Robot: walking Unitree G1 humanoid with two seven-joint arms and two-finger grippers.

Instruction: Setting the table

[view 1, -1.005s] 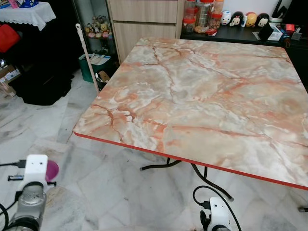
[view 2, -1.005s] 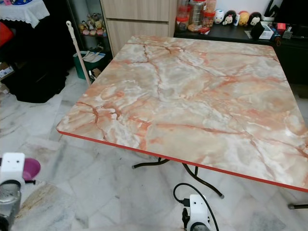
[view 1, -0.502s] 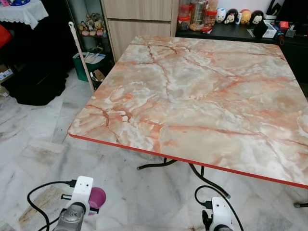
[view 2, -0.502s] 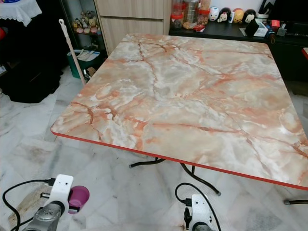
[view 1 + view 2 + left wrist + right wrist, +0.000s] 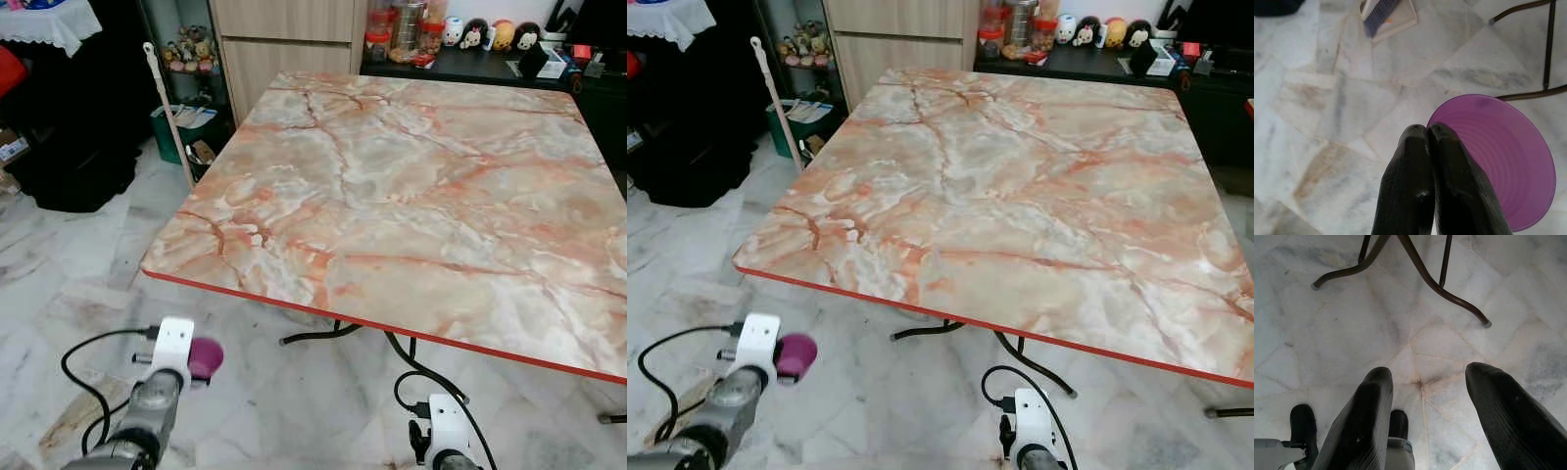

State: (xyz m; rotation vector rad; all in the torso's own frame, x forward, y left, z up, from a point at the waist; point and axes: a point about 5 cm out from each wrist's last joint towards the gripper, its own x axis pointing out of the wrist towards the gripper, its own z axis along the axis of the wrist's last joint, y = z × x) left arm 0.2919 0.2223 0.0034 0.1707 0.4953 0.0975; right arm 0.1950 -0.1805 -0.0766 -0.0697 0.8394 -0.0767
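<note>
A purple plastic cup [image 5: 1503, 161] is pinched by its rim in my left gripper [image 5: 1427, 131], whose two black fingers are shut on it. In the eye views the cup [image 5: 205, 357] hangs low at the front left, below and short of the near edge of the marble-patterned table [image 5: 411, 186], whose edge is red. My right gripper [image 5: 1427, 374] hangs low over the floor near the table's dark metal legs [image 5: 1420, 269], its fingers spread wide with nothing between them.
A white-handled broom [image 5: 168, 113] leans left of the table by a shelf with soft toys [image 5: 191, 54]. Its dustpan and brush [image 5: 1387, 14] lie on the marble floor. A black counter [image 5: 490, 64] with jars and toys stands behind the table.
My left arm has swung inward and forward, carrying the purple cup closer to the table's near left corner. The head camera shifted slightly. The right arm stays low.
</note>
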